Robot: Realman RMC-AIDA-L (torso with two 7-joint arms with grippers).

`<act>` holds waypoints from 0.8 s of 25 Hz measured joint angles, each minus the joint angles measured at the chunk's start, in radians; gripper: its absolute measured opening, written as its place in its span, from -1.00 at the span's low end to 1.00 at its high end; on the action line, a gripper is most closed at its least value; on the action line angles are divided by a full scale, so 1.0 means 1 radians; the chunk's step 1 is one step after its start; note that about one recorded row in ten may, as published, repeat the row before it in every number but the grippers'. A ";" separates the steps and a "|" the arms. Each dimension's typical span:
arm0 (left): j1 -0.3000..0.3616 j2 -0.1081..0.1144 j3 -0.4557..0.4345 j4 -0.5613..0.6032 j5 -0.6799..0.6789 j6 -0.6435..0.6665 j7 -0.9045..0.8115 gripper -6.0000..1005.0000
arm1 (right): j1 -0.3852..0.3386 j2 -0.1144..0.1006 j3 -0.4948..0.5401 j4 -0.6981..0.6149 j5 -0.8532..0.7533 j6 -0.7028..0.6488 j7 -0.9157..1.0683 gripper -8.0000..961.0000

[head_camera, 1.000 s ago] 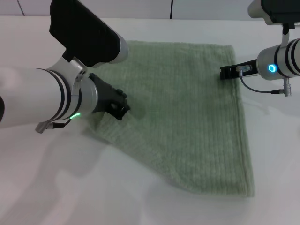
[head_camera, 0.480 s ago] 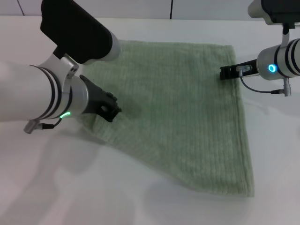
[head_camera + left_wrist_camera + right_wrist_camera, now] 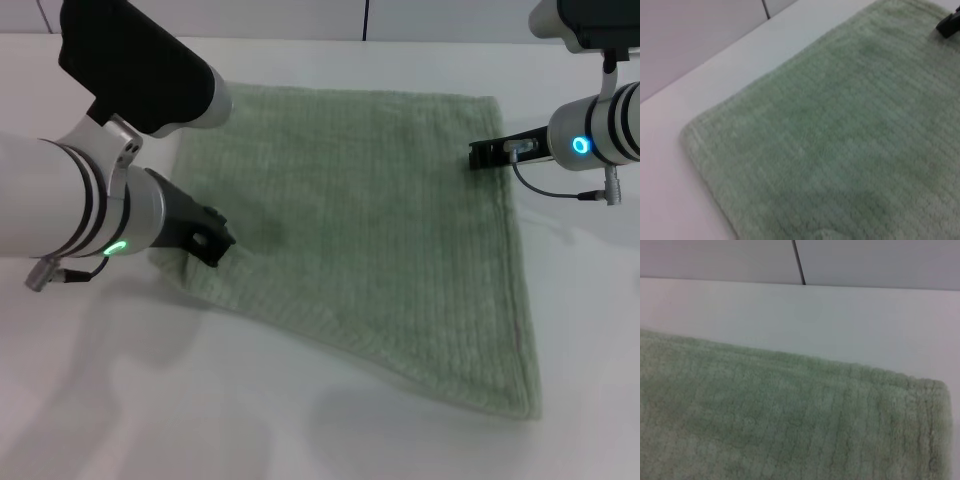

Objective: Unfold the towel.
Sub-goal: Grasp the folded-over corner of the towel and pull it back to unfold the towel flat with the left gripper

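Towel (image 3: 380, 220) lies spread on white table (image 3: 200, 400) before pale wall (image 3: 715, 260).

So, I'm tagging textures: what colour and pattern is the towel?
Pale sage green with fine ribbed lines; the towel shows best in the head view.

bare table (image 3: 150, 400) around towel (image 3: 380, 230) — grippers at both edges
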 joint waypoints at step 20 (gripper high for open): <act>0.004 -0.001 -0.021 -0.008 0.002 -0.119 -0.046 -0.86 | 0.000 0.000 0.000 -0.002 0.000 -0.005 0.000 -0.97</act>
